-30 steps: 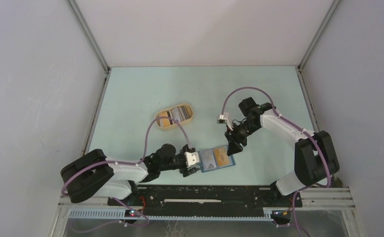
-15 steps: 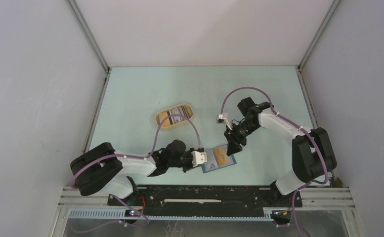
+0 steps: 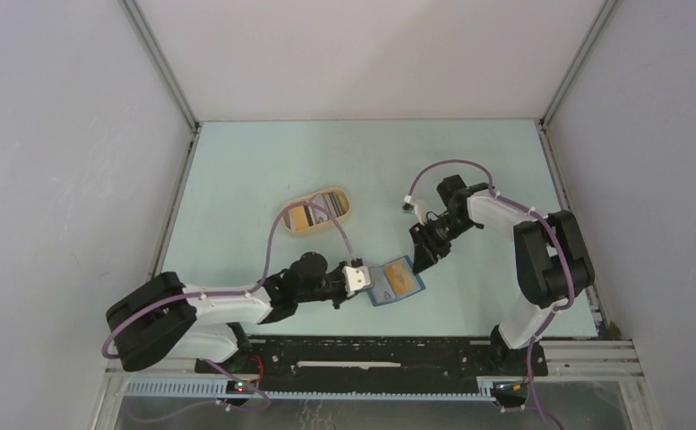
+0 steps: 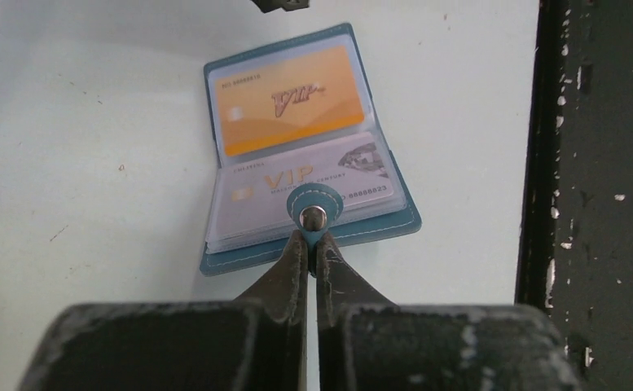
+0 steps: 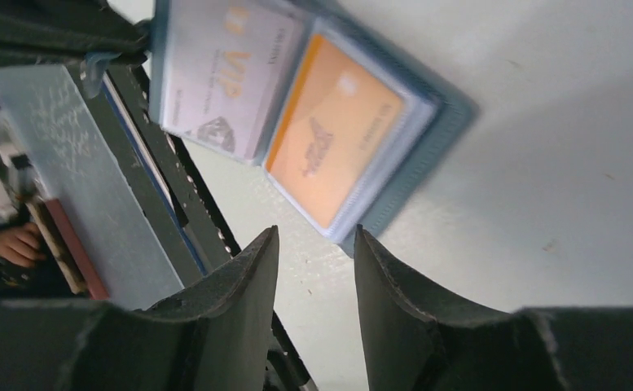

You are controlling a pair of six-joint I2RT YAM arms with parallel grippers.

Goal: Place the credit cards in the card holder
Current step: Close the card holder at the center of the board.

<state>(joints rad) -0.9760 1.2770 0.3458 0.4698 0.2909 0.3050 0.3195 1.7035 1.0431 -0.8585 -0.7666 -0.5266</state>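
The teal-blue card holder (image 3: 391, 280) lies open on the table near the front edge. In the left wrist view its sleeves hold two credit cards: an orange card (image 4: 292, 99) in the far sleeve and a grey VIP card (image 4: 256, 191) in the near one. My left gripper (image 4: 311, 238) is shut on the holder's snap tab (image 4: 315, 213), seen from above as the left gripper (image 3: 359, 278) at the holder's left edge. My right gripper (image 5: 317, 232) stands open just off the holder's far corner (image 5: 427, 130), nothing between its fingers. More cards (image 3: 313, 213) lie in the tan tray.
The tan oval tray (image 3: 351, 208) sits left of centre, behind the left arm. A black rail (image 4: 590, 195) runs along the table's front edge, close beside the holder. Grey walls enclose the table on three sides.
My left gripper has closed on the holder's snap tab. The holder has shifted slightly up. My right gripper has drawn a little closer to the holder's far edge.
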